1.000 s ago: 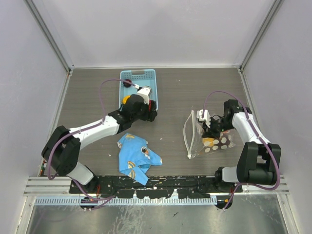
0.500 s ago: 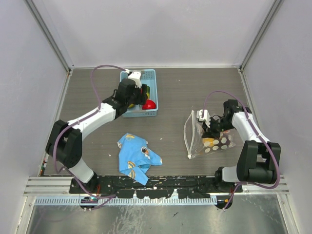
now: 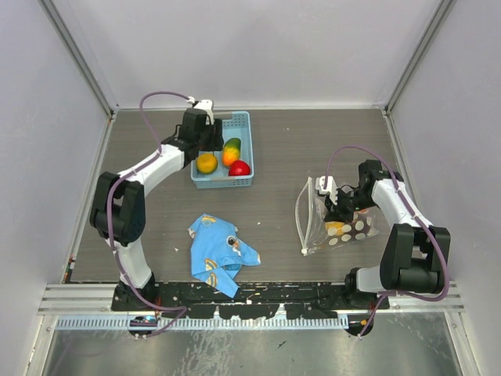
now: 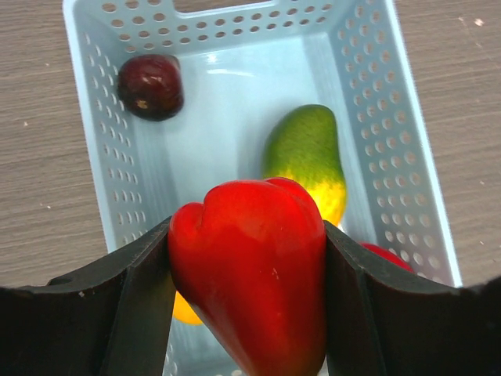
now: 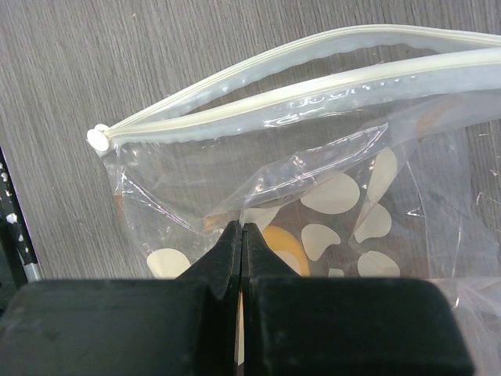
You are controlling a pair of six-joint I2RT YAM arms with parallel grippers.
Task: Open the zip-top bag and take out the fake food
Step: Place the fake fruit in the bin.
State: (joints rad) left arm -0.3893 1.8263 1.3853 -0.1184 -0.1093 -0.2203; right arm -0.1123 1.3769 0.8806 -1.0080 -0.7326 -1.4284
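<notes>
Pepper (image 4: pixel 252 298) — glossy, red, lobed — pinched in left end effector (image 4: pixel 246 270); right end effector (image 5: pixel 241 233) pinches clear dotted bag (image 5: pixel 329 153).

Left gripper (image 3: pixel 203 139) over the far-left part of the light blue basket (image 3: pixel 235 119), fake food (image 3: pixel 207 163) inside. Right gripper (image 3: pixel 342 205) on the zip-top bag (image 3: pixel 354 229), its mouth gaping leftward. Blue cloth (image 3: pixel 219 254) on the surface (image 3: pixel 282 157) between.

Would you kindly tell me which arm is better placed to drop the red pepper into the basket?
The left. The left pincer grips the pepper over the basket, so it need only open. The right pincer is shut on the bag, away from the basket.
</notes>
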